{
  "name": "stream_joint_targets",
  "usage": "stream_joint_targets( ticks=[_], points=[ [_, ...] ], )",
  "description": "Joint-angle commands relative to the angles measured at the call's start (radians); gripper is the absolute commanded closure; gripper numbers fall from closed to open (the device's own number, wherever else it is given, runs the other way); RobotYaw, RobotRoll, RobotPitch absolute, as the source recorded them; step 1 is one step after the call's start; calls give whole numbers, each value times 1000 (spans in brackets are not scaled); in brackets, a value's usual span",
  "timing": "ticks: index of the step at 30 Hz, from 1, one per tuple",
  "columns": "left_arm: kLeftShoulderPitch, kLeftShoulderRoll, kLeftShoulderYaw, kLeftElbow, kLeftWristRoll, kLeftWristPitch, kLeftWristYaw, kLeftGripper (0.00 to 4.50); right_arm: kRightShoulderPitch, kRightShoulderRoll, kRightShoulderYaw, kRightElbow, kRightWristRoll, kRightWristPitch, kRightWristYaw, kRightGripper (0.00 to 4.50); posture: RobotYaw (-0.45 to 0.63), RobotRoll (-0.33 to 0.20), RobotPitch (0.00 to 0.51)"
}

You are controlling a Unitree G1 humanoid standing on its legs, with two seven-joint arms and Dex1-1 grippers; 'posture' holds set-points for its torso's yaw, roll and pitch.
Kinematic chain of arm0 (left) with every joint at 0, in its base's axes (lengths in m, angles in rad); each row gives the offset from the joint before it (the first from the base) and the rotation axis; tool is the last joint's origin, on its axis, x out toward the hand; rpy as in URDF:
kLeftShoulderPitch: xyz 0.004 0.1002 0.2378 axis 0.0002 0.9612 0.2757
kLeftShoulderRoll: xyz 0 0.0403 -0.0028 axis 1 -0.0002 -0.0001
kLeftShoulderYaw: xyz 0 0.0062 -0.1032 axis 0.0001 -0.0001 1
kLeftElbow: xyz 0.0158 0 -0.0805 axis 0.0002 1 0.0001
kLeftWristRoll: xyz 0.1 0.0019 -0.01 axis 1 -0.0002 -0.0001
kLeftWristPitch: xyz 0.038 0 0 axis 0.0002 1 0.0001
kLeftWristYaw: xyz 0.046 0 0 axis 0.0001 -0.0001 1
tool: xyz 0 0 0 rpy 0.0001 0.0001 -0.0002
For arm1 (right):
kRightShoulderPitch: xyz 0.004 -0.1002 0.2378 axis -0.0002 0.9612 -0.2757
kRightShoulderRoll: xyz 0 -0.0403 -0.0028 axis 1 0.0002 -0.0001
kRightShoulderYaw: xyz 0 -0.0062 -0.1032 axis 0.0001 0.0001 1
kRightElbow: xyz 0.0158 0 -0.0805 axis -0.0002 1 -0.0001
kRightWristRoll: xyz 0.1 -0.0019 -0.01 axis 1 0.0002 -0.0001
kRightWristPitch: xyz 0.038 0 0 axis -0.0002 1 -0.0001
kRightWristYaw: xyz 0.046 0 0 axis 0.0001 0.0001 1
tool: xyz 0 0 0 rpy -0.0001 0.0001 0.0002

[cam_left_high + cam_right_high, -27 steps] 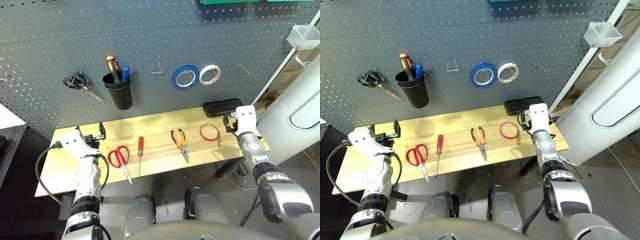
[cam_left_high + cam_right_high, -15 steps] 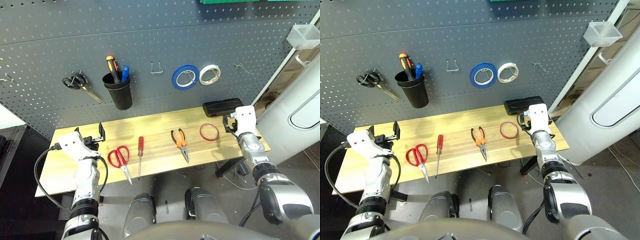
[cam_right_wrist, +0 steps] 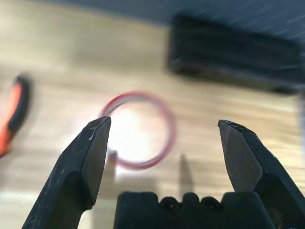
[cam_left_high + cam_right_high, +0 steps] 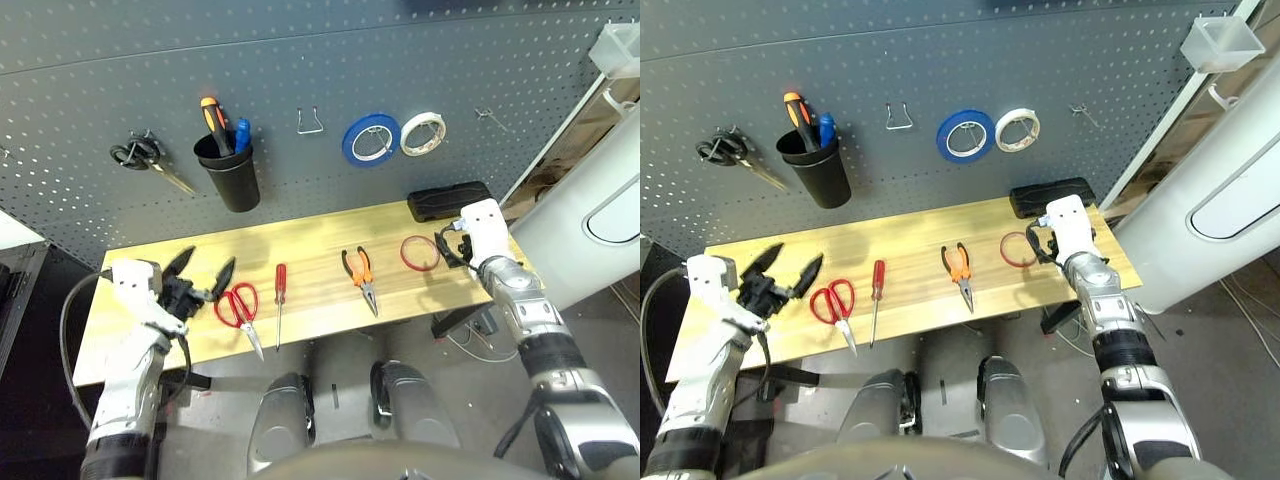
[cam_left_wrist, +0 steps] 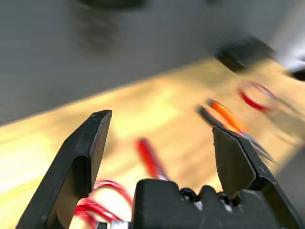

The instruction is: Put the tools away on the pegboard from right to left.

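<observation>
While the red tape ring (image 4: 419,253) lies flat on the wooden table (image 4: 310,250), the right gripper (image 3: 164,136) is held just beside it, fingers apart. Pliers (image 4: 360,279), screwdriver (image 4: 280,304) and red-handled scissors (image 4: 240,310) lie leftward. The left gripper (image 4: 203,276) is spread beside the scissors.

Three tools (image 4: 357,281) in a row on the table (image 4: 310,245), both grippers alongside.

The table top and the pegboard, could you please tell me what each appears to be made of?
The table top looks like pale wood or wood laminate, with lengthwise grain streaks and a soft sheen. The pegboard looks like dark grey painted sheet metal, matte, with an even grid of punched holes; coated hardboard cannot be ruled out.
</observation>
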Motion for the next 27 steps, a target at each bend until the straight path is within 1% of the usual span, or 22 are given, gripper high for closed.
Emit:
stream_joint_targets(
  ticks=[1,3,7,10,14,19,20,21,22,23,27],
  points=[
    [8,21,-41,-82,-19,89,-49,45,-29,-4,33,-22,-2,157,21,0,-30,0,240],
    [5,26,-53,-115,-24,125,-60,45,-52,3,41,-5,3,197,27,0,-32,0,245],
    [-10,38,-80,-169,-23,177,-86,45,-121,25,69,126,-14,229,20,0,-29,0,255],
    [-13,39,-80,-197,-27,206,-89,45,-159,35,78,220,-17,195,22,0,-22,0,258],
    [-6,56,-73,-284,-46,274,-80,45,-239,62,96,407,-36,95,26,0,1,0,262],
    [-12,69,-63,-383,-68,368,-43,45,-323,91,94,624,-55,-8,14,0,20,0,258],
    [-16,72,-63,-401,-72,388,-34,0,-334,96,96,661,-60,-23,10,402,28,0,253],
    [-21,75,-64,-416,-73,404,-28,0,-342,101,97,688,-59,-32,18,615,31,0,249],
    [-27,77,-64,-426,-75,419,-22,0,-348,106,94,710,-58,-41,21,956,33,0,247],
    [-34,78,-63,-434,-78,432,-17,0,-353,110,91,725,-57,-49,21,1396,33,0,245],
    [-64,77,-63,-441,-77,462,-4,0,-356,115,87,749,-59,-71,19,2808,28,0,227]
  ],
)
